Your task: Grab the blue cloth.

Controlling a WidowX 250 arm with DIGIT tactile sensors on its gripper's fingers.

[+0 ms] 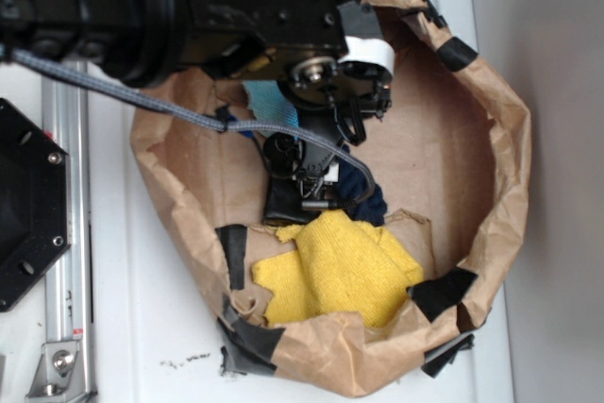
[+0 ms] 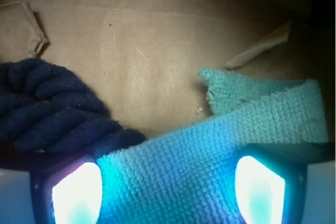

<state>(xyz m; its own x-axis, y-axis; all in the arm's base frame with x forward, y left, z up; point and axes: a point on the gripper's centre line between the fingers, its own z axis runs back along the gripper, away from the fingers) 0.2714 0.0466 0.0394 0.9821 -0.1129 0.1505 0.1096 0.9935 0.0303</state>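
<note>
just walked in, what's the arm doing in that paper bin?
The WidowX has reached down into the brown paper-lined bin and is working on the blue cloth. In the wrist view the cloth lies between the two fingers of the gripper, which stand wide apart, so nothing is clamped yet. The navy rope lies just beside the cloth, and the yellow cloth sits nearer the bin's front edge, untouched.
</note>
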